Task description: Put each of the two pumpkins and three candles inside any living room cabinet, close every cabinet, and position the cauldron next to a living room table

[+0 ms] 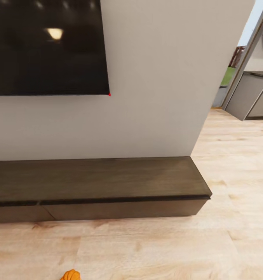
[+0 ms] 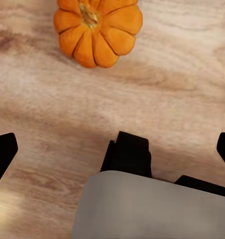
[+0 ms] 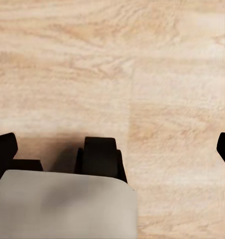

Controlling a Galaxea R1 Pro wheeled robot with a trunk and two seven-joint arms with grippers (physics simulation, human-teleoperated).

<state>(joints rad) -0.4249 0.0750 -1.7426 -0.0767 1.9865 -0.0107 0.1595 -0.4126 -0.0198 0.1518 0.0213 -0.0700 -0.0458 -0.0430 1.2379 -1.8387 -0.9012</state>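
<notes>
1. The left gripper [image 2: 112,144] is hanging with fingers spread wide, empty, and the pumpkin [image 2: 98,31] is sitting ahead of its tips on the floor [image 2: 167,89].
2. The right gripper [image 3: 112,144] is likewise spread, nothing between.
3. The cabinet [image 1: 96,181] is looking closed, probably; it needs opening before the pumpkin goes in.

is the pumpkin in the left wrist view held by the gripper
No, the pumpkin sits by itself on the wood floor, well apart from the left gripper, whose fingertips are spread wide with nothing between them.
</notes>
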